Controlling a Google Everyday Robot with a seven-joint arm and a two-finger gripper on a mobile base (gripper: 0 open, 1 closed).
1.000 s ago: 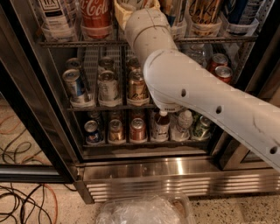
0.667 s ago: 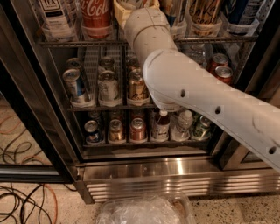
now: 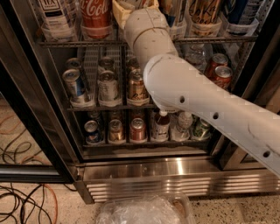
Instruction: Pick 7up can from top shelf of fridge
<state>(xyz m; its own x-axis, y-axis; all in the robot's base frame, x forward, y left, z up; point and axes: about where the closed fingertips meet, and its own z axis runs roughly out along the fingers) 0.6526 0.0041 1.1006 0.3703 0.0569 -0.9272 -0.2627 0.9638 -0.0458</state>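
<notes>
Change: the white jointed arm has been shifted slightly since a second ago.
Gripper: the pale gripper (image 3: 131, 6) is being kept at the grey wire top shelf (image 3: 78, 43), beside the red Coca-Cola can (image 3: 94, 15); whether anything is being held cannot be told.
7up can: it is being hidden behind the wrist.
Meaning: a grasp is probably being settled.

Smooth satin-white plastic robot arm shell (image 3: 197, 96) centre to 4 o'clock, gripper partly hidden beyond it at 12; shiny brushed-steel ribbed base grille (image 3: 175, 180) at 6; thin grey metal-wire top shelf (image 3: 78, 43) at 11; glossy red Coca-Cola can (image 3: 95, 15); crinkly clear plastic bag (image 3: 140, 212).
</notes>
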